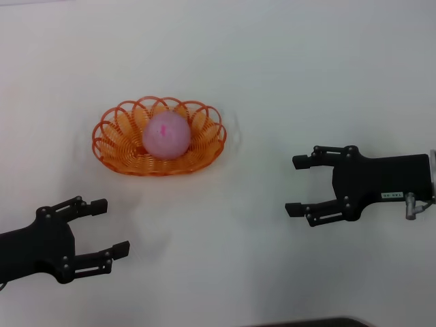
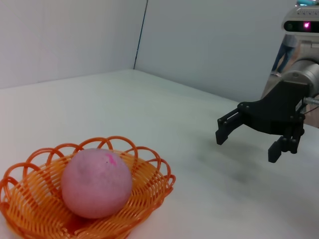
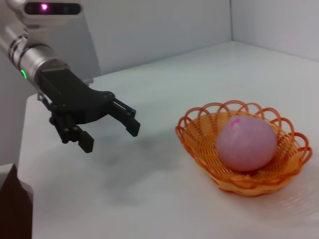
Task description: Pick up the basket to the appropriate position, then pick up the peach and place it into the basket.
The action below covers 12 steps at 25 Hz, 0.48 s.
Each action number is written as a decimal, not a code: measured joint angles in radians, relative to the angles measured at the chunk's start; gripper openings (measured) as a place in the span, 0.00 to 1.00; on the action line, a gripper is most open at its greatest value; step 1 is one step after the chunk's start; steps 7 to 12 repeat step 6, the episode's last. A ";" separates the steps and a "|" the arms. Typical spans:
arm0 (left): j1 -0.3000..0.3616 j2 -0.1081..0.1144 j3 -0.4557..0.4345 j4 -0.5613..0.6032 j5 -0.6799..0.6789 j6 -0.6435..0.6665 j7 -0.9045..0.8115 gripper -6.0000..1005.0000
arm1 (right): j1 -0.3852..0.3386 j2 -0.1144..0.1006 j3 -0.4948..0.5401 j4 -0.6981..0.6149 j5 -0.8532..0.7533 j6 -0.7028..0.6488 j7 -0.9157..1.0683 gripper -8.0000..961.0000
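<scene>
The pink peach (image 1: 165, 135) lies inside the orange openwork basket (image 1: 114, 151), which rests on the white table left of centre. Both show in the left wrist view, peach (image 2: 96, 182) in basket (image 2: 149, 181), and in the right wrist view, peach (image 3: 246, 143) in basket (image 3: 199, 139). My left gripper (image 1: 109, 228) is open and empty, near the front left, below the basket. My right gripper (image 1: 298, 185) is open and empty, to the right of the basket and apart from it. The left wrist view shows the right gripper (image 2: 247, 142); the right wrist view shows the left gripper (image 3: 110, 133).
The white table (image 1: 272, 75) spreads all around the basket. Pale walls meet in a corner behind it (image 2: 139, 35). A dark edge (image 1: 306, 322) shows at the table's front.
</scene>
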 joint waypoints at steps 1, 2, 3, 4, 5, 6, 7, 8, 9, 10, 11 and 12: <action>0.000 0.000 0.000 0.000 0.000 0.000 0.000 0.86 | 0.000 0.000 0.000 0.000 0.000 0.004 -0.001 0.97; 0.000 0.000 0.000 0.000 0.000 0.000 0.000 0.86 | 0.000 0.000 0.000 0.000 0.000 0.008 -0.001 0.97; 0.000 0.000 0.001 0.000 0.000 0.000 0.000 0.86 | 0.000 0.001 -0.001 0.000 0.000 0.012 -0.002 0.97; 0.000 0.000 0.001 0.000 0.000 0.000 0.000 0.86 | 0.000 0.001 -0.002 0.001 0.000 0.017 -0.002 0.97; -0.001 0.000 0.001 0.000 0.000 -0.001 0.000 0.86 | 0.001 0.001 -0.003 0.001 -0.001 0.020 -0.002 0.97; -0.002 0.000 0.003 0.000 0.000 -0.001 0.000 0.86 | 0.002 0.002 -0.005 0.001 -0.001 0.022 -0.002 0.97; -0.002 0.000 0.003 0.000 0.000 -0.001 0.000 0.86 | 0.002 0.002 -0.005 0.001 -0.001 0.022 -0.002 0.97; -0.002 0.000 0.003 0.000 0.000 -0.001 0.000 0.86 | 0.002 0.002 -0.005 0.001 -0.001 0.022 -0.002 0.97; -0.002 0.000 0.003 0.000 0.000 -0.001 0.000 0.86 | 0.002 0.002 -0.005 0.001 -0.001 0.022 -0.002 0.97; -0.002 0.000 0.003 0.000 0.000 -0.001 0.000 0.86 | 0.002 0.002 -0.005 0.001 -0.001 0.022 -0.002 0.97; -0.002 0.000 0.003 0.000 0.000 -0.001 0.000 0.86 | 0.002 0.002 -0.005 0.001 -0.001 0.022 -0.002 0.97; -0.002 0.000 0.003 0.000 0.000 -0.001 0.000 0.86 | 0.002 0.002 -0.005 0.001 -0.001 0.022 -0.002 0.97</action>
